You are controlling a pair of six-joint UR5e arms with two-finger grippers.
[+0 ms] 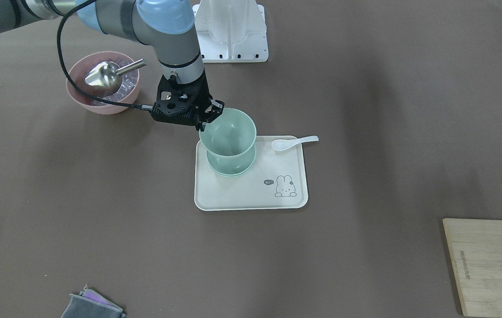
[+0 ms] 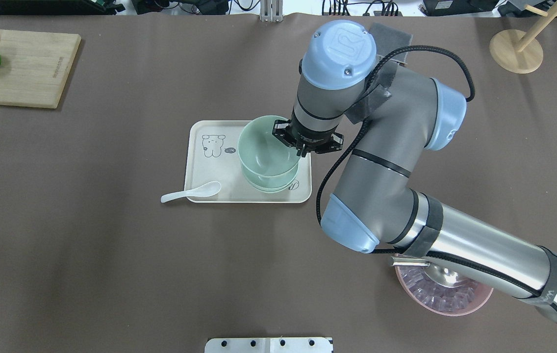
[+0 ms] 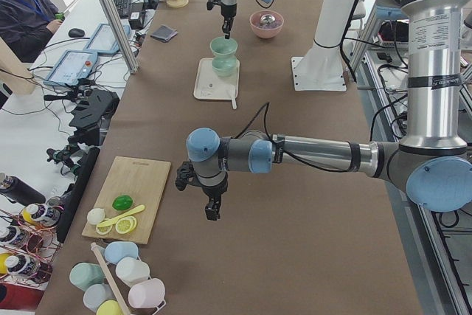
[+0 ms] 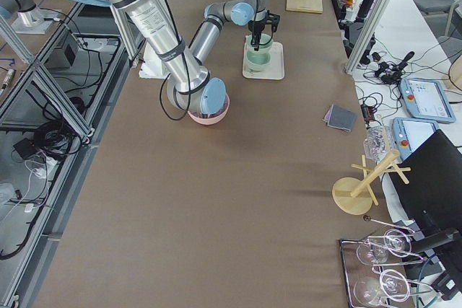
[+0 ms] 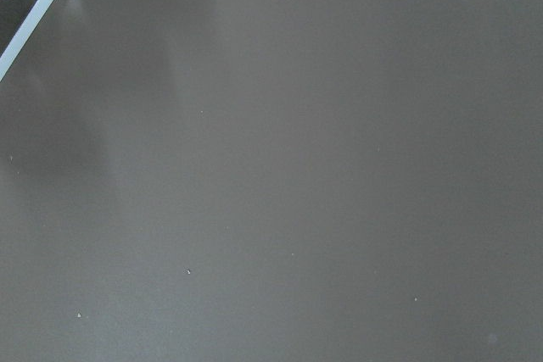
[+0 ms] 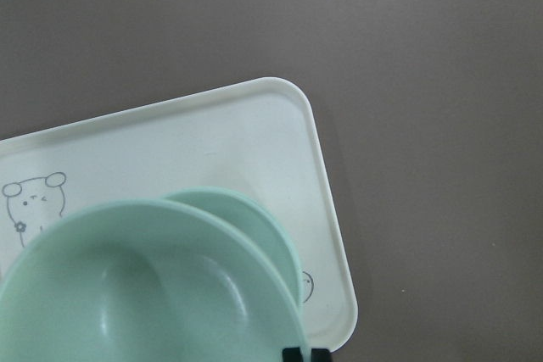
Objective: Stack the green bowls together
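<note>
My right gripper (image 1: 207, 120) is shut on the rim of a pale green bowl (image 1: 229, 132). It holds the bowl upright over the other green bowls (image 1: 232, 168), which sit nested on the white tray (image 1: 251, 198). The held bowl sits slightly off-centre over them; I cannot tell if it touches. From overhead, the gripper (image 2: 303, 147) grips the right side of the bowl's (image 2: 264, 147) rim. The right wrist view shows the held bowl (image 6: 144, 286) close up, with a lower bowl's rim (image 6: 271, 235) behind it. My left gripper (image 3: 212, 208) hangs over bare table, and I cannot tell its state.
A white spoon (image 1: 295, 142) lies across the tray's edge. A pink bowl (image 1: 100, 106) with a metal scoop (image 1: 105, 75) stands near my right arm. A wooden board (image 1: 485, 265), a grey cloth (image 1: 92, 307) and a white mount (image 1: 231, 31) sit further off.
</note>
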